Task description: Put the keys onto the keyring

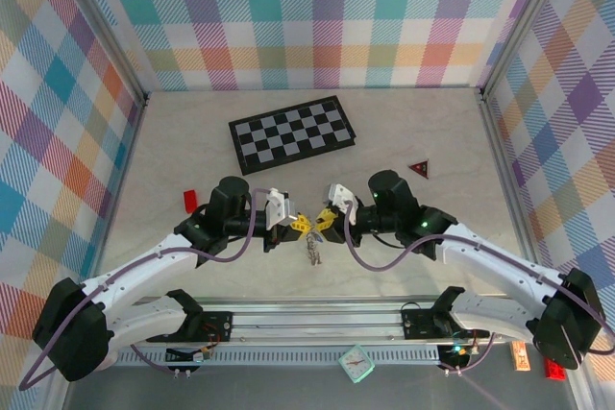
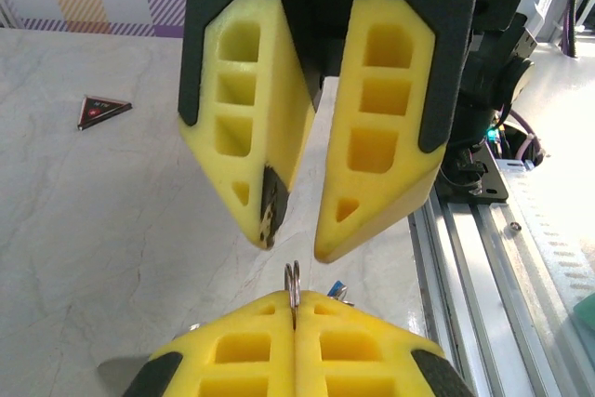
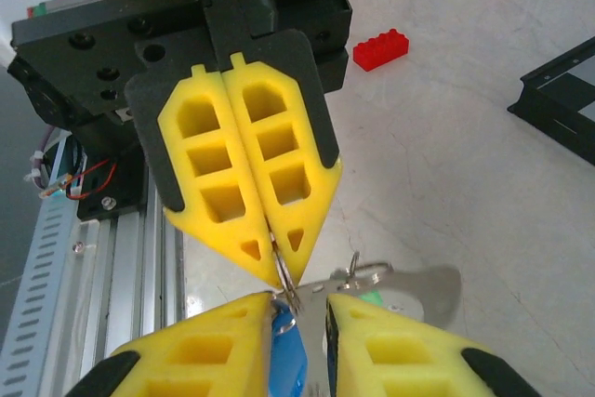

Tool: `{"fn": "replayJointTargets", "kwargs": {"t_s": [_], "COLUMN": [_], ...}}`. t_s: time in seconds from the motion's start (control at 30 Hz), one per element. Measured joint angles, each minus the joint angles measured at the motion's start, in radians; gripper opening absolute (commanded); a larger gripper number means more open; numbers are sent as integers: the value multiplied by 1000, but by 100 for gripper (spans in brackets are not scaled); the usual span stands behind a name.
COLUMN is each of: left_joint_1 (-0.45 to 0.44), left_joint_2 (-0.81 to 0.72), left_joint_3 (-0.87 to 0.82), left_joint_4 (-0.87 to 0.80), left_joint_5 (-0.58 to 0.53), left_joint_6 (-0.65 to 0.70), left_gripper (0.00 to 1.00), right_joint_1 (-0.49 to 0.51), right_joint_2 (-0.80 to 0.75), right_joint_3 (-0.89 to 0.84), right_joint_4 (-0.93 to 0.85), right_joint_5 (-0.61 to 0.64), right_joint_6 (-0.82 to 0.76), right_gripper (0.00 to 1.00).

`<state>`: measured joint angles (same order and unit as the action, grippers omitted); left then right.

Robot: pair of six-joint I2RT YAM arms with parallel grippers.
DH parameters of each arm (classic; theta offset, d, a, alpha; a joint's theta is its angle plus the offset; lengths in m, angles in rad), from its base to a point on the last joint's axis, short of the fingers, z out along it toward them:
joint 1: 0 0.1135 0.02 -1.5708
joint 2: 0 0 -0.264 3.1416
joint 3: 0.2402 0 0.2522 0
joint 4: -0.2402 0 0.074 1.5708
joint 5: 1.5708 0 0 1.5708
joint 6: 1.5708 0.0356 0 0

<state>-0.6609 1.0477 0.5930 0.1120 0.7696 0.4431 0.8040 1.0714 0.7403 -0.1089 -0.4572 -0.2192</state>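
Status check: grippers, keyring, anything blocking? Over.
Left gripper shut on thin silver wire keyring. Right gripper open, blue-headed key beyond its fingers. Black-and-white chessboard well beyond, no obstruction.

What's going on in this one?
Both arms meet mid-table. The left gripper is shut on the keyring, pinching its wire loop. The right gripper faces it with jaws parted, a blue key showing beyond its fingers. Whether that key is threaded on the ring yet is unclear.

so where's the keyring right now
Mid-table in the top view, the keyring is between the left gripper and right gripper, on the near side of the chessboard; the left gripper is shut on its loop.
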Motion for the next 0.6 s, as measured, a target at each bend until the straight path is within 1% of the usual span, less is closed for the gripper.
{"fn": "replayJointTargets", "kwargs": {"t_s": [0.37, 0.47, 0.53, 0.57, 0.6], "left_joint_1": [0, 0, 0, 1, 0], "left_joint_2": [-3, -3, -3, -3, -3], "left_joint_3": [-11, -18, -20, -20, -20], "left_joint_4": [27, 35, 38, 39, 38], "left_joint_5": [0, -2, -6, -9, -12], "left_joint_6": [-5, -9, -11, -13, -13], "left_gripper": [0, 0, 0, 0, 3], "right_joint_1": [0, 0, -3, -5, -6], "right_joint_2": [35, 46, 52, 54, 55], "right_joint_3": [-21, -25, -25, -25, -25], "right_joint_4": [44, 60, 64, 65, 65], "right_joint_5": [-24, -27, -31, -34, -35], "right_joint_6": [26, 27, 30, 31, 28], "right_gripper": [13, 8, 1, 0, 0]}}
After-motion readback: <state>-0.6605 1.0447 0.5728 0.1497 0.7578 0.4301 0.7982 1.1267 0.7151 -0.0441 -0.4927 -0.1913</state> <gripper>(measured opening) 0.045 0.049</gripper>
